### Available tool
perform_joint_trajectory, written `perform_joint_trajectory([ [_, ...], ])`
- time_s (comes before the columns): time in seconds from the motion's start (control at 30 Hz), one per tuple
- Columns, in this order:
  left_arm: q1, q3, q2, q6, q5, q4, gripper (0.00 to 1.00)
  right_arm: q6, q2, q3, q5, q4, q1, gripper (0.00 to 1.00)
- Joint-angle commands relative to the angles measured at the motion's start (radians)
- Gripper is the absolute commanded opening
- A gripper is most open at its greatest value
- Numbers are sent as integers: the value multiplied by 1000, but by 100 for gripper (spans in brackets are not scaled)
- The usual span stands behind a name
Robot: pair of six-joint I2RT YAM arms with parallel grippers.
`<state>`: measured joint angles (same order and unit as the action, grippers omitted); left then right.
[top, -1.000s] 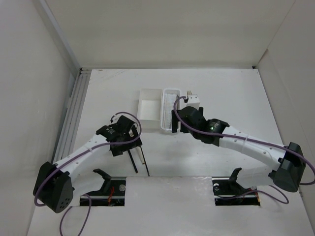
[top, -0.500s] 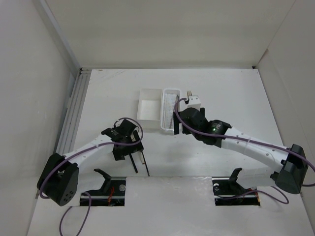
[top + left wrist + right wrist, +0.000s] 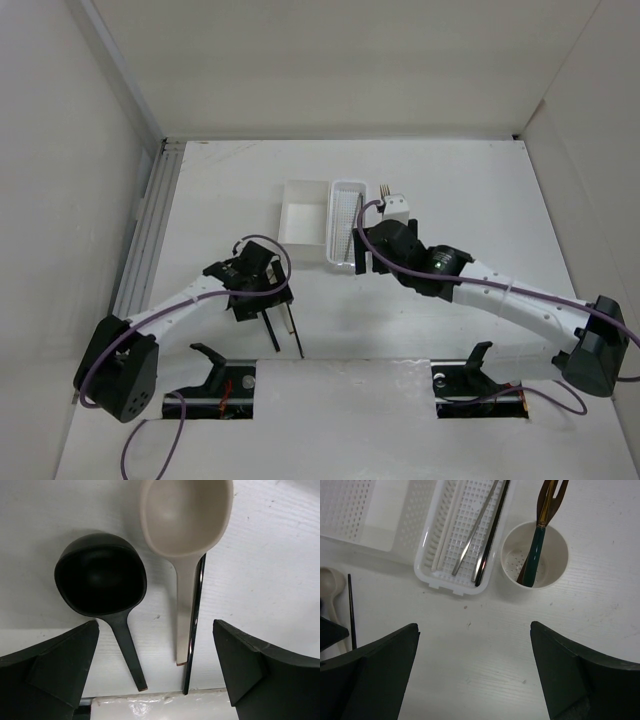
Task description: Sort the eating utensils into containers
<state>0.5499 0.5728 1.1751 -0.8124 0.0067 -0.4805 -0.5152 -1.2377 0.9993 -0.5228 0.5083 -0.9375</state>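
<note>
In the left wrist view a black spoon (image 3: 100,575) and a beige spoon (image 3: 185,515) lie side by side on the table. A black chopstick (image 3: 195,615) lies along the beige handle. My left gripper (image 3: 155,670) is open just above them, with its jaws on either side of both handles. In the top view it (image 3: 260,300) covers the spoon bowls. My right gripper (image 3: 475,675) is open and empty over bare table, near the perforated basket (image 3: 427,562), which holds metal and black chopsticks (image 3: 475,530). The round cup (image 3: 560,545) holds a gold fork (image 3: 540,530) and a brown fork.
The plain square box (image 3: 350,510) stands left of the basket; in the top view the box (image 3: 300,222), the basket (image 3: 345,200) and the cup (image 3: 395,203) form a row at mid-table. White walls enclose the table. The spoon handles end at the near edge.
My left gripper has moved nearer and down over the spoons. The right arm has shifted slightly. Nothing has been taken hold of.
</note>
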Motion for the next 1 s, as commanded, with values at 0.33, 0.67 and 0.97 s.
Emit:
perform_joint_trajectory([
  [0.33,-25,-74,18,-22,15,53,75,12,-26,33,7,-34,-9,97],
  [0.67,-34,-19,28,-22,-4,-9,48,12,-5,33,-2,-25,-9,97],
  [0.97,-34,64,37,-13,7,-138,37,1,-5,33,-2,-25,-9,97],
])
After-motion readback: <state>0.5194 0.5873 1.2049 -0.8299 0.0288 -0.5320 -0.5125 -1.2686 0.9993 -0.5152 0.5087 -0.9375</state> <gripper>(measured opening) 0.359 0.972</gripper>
